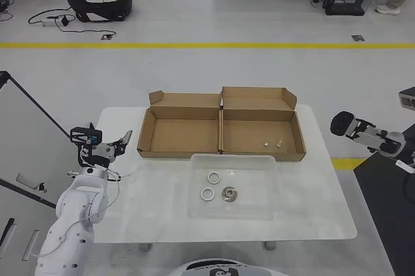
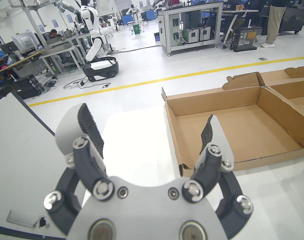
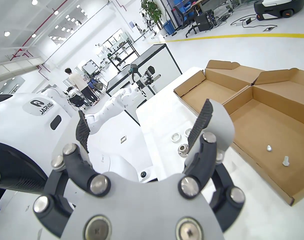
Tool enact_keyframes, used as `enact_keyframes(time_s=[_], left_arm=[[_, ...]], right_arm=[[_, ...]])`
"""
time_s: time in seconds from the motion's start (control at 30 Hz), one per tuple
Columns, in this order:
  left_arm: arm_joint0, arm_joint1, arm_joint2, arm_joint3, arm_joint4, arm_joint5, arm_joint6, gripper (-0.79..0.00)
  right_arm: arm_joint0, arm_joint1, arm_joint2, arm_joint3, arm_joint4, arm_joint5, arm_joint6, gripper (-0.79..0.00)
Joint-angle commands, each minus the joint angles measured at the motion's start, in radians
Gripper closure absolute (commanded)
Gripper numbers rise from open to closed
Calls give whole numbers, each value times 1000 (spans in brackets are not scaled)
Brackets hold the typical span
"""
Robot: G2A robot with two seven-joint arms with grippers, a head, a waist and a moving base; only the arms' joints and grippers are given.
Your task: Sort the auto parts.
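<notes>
Our left gripper (image 2: 148, 116) and right gripper (image 3: 144, 111) hang near the table's (image 1: 152, 207) ends, jaws apart. 3 parts (image 1: 228, 194) lie in the tray (image 1: 194, 186), 2 bolts (image 1: 267, 145) in the right box (image 1: 248, 134).

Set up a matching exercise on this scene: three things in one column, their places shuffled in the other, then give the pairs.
Things:
1. bolts
2. rings
3. left gripper

Places:
A. in the clear tray
B. over the left side of the table, open
C. in the right cardboard box

Pairs: 1-C, 2-A, 3-B.
</notes>
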Motion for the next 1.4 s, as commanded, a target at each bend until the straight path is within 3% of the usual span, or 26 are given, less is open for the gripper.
enact_keyframes(time_s=[0.0, 0.2, 0.37, 0.73, 1.37], left_arm=[[-9, 4, -10, -35, 8, -58, -55, -785], [-72, 18, -12, -145, 49, -240, -250, -785], [-157, 26, 15, -205, 31, -396, -345, -785], [-304, 35, 178, -226, -9, -653, -538, -785], [-666, 15, 456, -96, -245, -657, -1053, -785]], right_arm=[[0, 0, 0, 0, 0, 0, 0, -785], [0, 0, 0, 0, 0, 0, 0, -785], [0, 0, 0, 0, 0, 0, 0, -785], [0, 0, 0, 0, 0, 0, 0, -785], [0, 0, 0, 0, 0, 0, 0, -785]])
